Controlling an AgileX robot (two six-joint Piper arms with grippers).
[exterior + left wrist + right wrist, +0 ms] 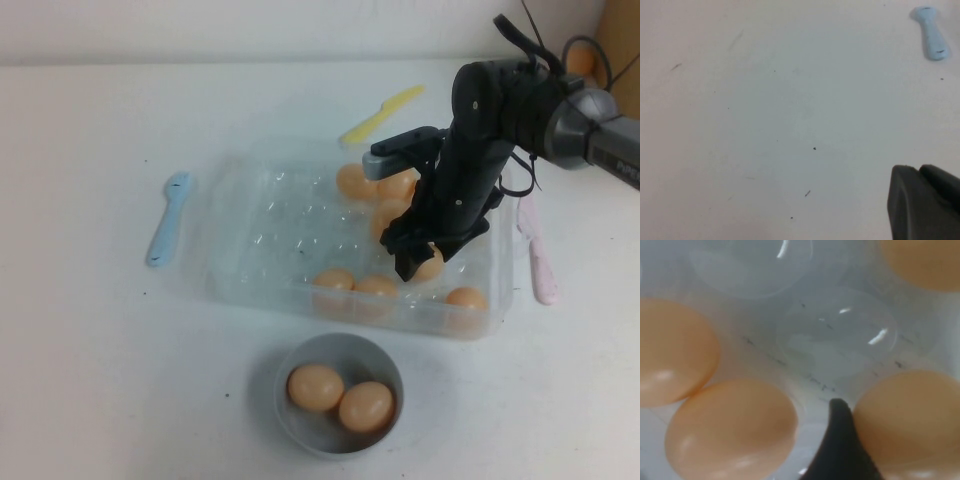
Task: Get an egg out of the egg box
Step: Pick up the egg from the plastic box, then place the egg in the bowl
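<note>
The clear plastic egg box [270, 220] lies mid-table with several peach-tan eggs along its right and near sides. My right gripper [415, 262] reaches down into the box's right part and is open around one egg [432, 266], which still sits low in the box. In the right wrist view one dark finger [840, 440] is beside that egg [910, 425]; the other finger is out of frame. Two more eggs [730, 435] lie beside it. My left gripper [917, 170] hangs shut over bare white table, away from the box, and does not show in the high view.
A grey bowl [385, 355] in front of the box holds two eggs. A blue spatula [168, 218] lies left of the box and also shows in the left wrist view [931, 32]. A yellow spatula [382, 113] lies behind the box, a pink one [535, 250] to its right.
</note>
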